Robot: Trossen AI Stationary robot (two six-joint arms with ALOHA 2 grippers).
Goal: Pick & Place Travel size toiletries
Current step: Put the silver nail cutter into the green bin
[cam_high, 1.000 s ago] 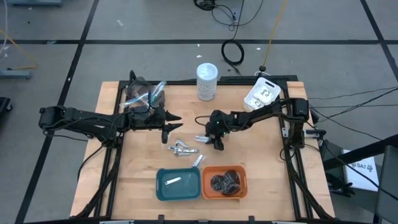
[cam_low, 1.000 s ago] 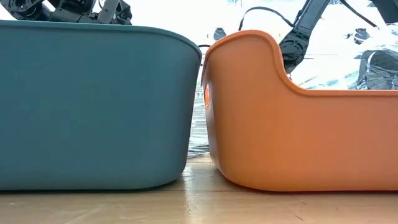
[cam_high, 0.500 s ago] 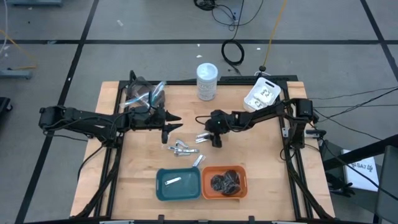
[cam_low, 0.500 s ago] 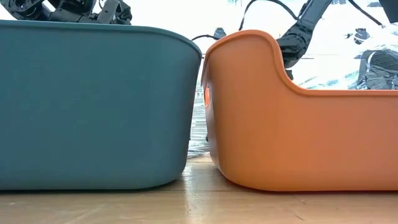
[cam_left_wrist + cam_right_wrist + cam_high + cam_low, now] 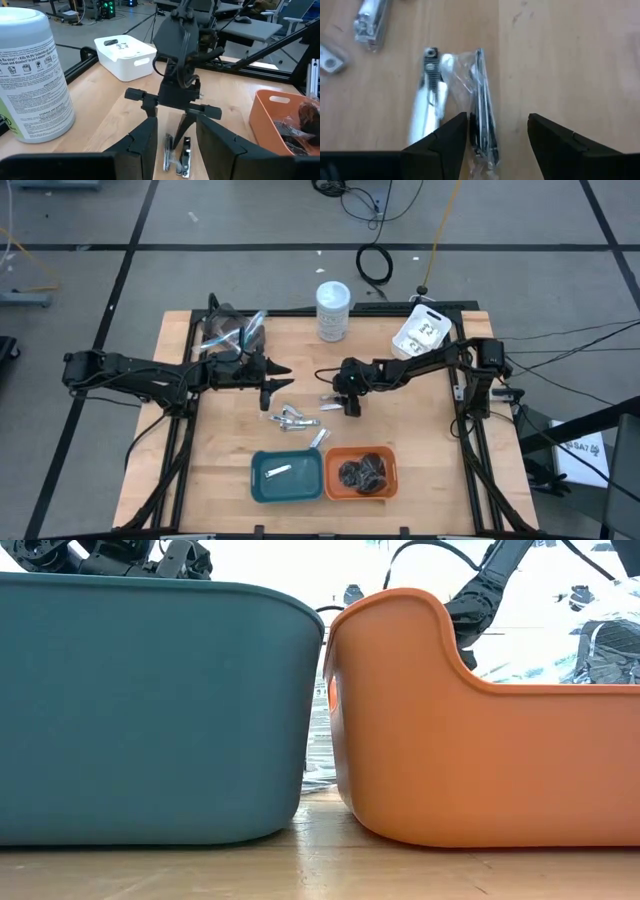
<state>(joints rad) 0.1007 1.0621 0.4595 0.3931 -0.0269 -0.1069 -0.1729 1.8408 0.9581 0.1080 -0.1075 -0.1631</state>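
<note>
While the left gripper waits part-open, the right gripper, shifted slightly, is poised open-fingered over a wrapped clipper, ungrasped.

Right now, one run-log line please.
right gripper: open, above clear-wrapped silver clipper | left gripper: idle mid-table | teal plastic tray: one silver piece inside

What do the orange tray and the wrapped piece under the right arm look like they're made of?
Orange tray: likely molded plastic, with smooth matte walls and rounded edges. Wrapped piece: seemingly a slim metal tool, with a shiny dark edge, inside clear crinkled plastic film.
</note>
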